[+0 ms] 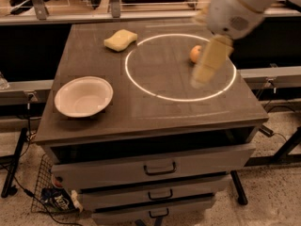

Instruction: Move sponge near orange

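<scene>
Barely begun: pale yellow foam sponge (121, 39) at eleven o'clock, well apart from small round orange (194, 53) at two; pale-padded gripper (201, 74) hovering beside fruit, open and empty.

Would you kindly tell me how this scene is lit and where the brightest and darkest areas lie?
Camera view: dim, warm light overall; the white ring on the table shows brightest, circling the orange, which the pincer, hanging over the ring's right side, partly covers; the sponge and bowl sit evenly lit outside it; the gap beneath the tabletop is darkest.
</scene>
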Tool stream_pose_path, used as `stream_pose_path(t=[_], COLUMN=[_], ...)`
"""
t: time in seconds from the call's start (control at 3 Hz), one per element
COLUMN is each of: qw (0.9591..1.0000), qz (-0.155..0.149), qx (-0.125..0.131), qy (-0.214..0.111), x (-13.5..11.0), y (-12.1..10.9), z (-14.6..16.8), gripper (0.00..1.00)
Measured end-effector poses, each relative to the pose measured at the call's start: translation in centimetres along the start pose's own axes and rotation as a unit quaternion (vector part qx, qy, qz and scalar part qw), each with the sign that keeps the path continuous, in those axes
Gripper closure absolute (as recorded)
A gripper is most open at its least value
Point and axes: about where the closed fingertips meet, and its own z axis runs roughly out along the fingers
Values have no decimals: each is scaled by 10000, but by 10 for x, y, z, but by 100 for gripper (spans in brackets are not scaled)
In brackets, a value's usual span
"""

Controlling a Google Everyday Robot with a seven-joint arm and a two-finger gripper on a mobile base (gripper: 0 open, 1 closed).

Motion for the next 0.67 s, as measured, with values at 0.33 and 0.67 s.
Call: stream_pose_path(t=[0.33, 0.67], qw=[9934, 9940], qz=[-683, -628], qx=[136, 146], qy=[-912, -887], x=[-113, -109], y=[-50, -49], z=[24, 27], gripper=[0, 0])
